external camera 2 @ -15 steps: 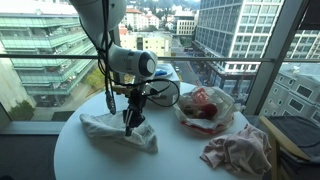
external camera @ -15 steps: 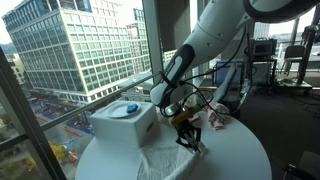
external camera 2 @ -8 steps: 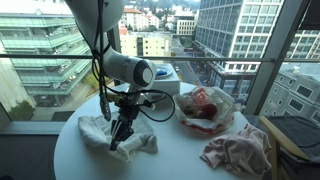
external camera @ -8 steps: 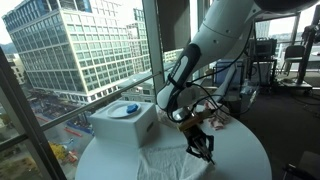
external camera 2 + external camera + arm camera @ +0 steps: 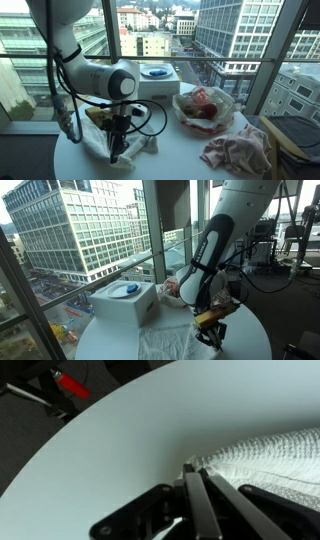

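Gripper (image 5: 195, 478) pinches the edge of the white towel (image 5: 268, 450).

Wrist view chops the towel (image 5: 270, 455) off at the right edge, and the pincer (image 5: 197, 475) touching it runs out the bottom. Red thing (image 5: 68, 382) far beyond the towel? Yes, at the top left.

No readable text, label or number anywhere except "FRANKA EMIKA" on the robot arm.
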You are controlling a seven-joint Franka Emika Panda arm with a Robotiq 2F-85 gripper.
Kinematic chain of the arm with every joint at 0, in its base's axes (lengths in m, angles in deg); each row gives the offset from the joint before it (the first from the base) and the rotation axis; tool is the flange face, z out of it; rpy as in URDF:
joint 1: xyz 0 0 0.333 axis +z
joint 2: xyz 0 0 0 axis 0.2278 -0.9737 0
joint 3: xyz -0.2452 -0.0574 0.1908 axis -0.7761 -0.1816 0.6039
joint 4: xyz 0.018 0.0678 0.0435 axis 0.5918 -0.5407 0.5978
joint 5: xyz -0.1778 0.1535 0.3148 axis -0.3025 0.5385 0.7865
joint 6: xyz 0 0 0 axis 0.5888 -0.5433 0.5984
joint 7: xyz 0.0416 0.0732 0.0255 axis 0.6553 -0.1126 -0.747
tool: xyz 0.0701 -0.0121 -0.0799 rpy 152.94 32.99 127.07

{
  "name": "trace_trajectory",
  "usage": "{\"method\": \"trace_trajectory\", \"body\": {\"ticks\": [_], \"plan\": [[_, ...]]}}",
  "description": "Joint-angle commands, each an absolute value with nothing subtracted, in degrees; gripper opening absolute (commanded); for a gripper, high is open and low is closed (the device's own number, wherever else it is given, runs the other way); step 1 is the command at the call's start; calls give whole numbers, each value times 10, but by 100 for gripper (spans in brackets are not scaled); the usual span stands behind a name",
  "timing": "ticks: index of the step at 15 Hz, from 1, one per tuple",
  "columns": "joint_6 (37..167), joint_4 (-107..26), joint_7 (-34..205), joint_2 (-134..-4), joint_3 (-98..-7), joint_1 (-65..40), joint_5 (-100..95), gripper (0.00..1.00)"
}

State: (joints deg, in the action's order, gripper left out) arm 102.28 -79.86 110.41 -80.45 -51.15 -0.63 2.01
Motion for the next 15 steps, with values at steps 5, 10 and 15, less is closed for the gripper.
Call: {"method": "trace_trajectory", "body": {"ticks": [5, 10, 15], "plan": [[1153, -1074, 1103, -602, -506, -19, 20, 1], [1185, -1078, 1139, -560, -515, -31, -47, 30], [1173, -1050, 1102, -537, -501, -61, -19, 60]]}}
